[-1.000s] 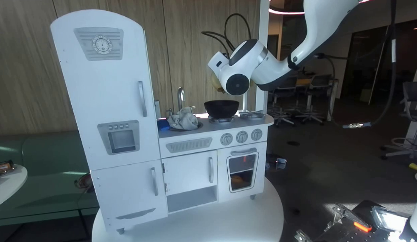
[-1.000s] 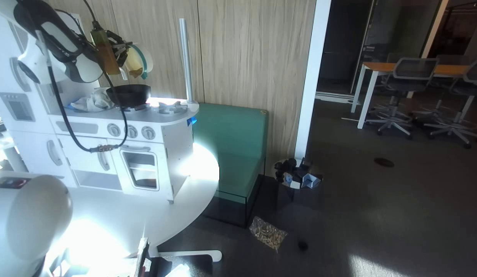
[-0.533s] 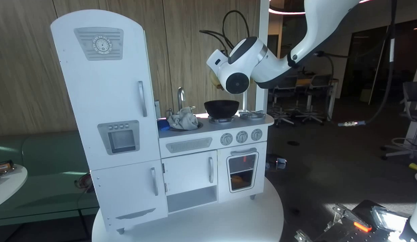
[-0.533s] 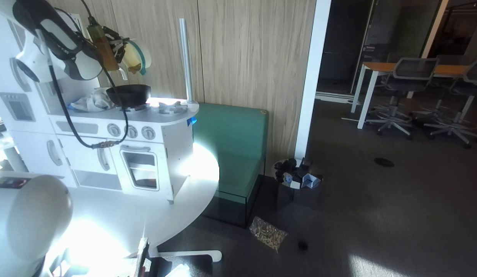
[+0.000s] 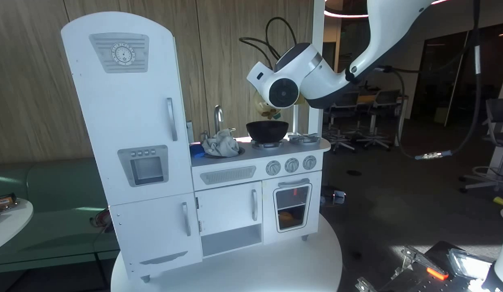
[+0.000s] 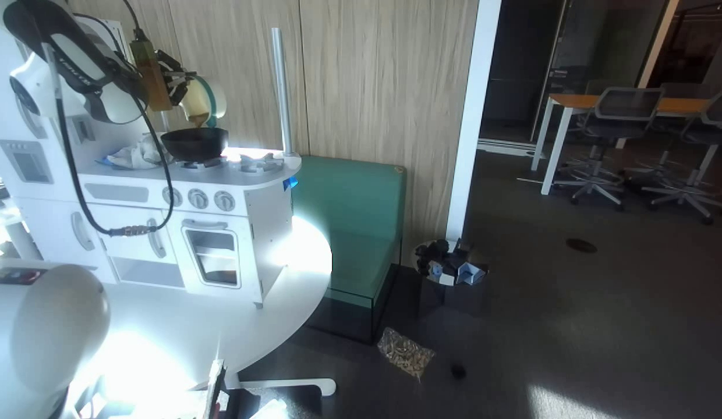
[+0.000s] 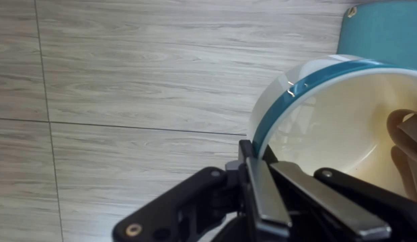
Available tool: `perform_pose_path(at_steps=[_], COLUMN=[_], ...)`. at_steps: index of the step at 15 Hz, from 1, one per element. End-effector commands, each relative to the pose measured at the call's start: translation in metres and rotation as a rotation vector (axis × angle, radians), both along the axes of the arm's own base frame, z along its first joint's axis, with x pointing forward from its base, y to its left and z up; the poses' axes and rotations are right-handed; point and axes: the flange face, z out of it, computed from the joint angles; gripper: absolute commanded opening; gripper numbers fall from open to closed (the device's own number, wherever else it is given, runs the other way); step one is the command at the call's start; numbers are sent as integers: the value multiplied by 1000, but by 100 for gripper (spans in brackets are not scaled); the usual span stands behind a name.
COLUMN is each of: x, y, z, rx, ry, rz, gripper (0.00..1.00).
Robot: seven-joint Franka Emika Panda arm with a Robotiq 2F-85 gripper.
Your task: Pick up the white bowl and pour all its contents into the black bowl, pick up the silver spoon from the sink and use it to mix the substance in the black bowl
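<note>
Wrist view: the gripper [image 7: 260, 151] is pinching the rim of the white bowl [image 7: 316, 124], one finger inside, one outside, rest of it off to the right with some brown curly bits [image 7: 402, 141] in there. In an exterior view it's tipped sideways above the black bowl [image 6: 195, 144]. In an exterior view the black bowl's on a toy stove burner [image 5: 267, 146], white bowl partly behind the arm [image 5: 328, 83].

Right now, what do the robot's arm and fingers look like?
The arm is white and rounded, with dark patches and a round black cap. A looping black cable has a shiny connector. The fingers are black, with flat silvery strips and small round pins.
</note>
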Motion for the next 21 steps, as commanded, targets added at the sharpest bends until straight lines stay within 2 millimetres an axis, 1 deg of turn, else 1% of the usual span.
perform_pose_path(at_steps=[1,3,5,6,8,9,10,12,14,15,17,19,21], x=[-3,-5,-4,-17,-10,-5,-3,-2,2,2,1,3,3], y=[9,16,17,50,34,25,15,5,-6,-13,-16,-20,-24], z=[22,25,29,46,41,35,28,20,20,15,11,8,14], rx=[-115,-166,-200,-200,-174,-172,-190,-209,-199,-193,-235,-217,-227], ry=[-123,-190,-272,-291,-304,-289,-237,-194,-231,-207,-155,-115,-180], rz=[109,175,230,206,179,163,133,87,65,41,43,40,2], gripper=[2,2,2,2,2,2,2,2,2,2,2,2,2])
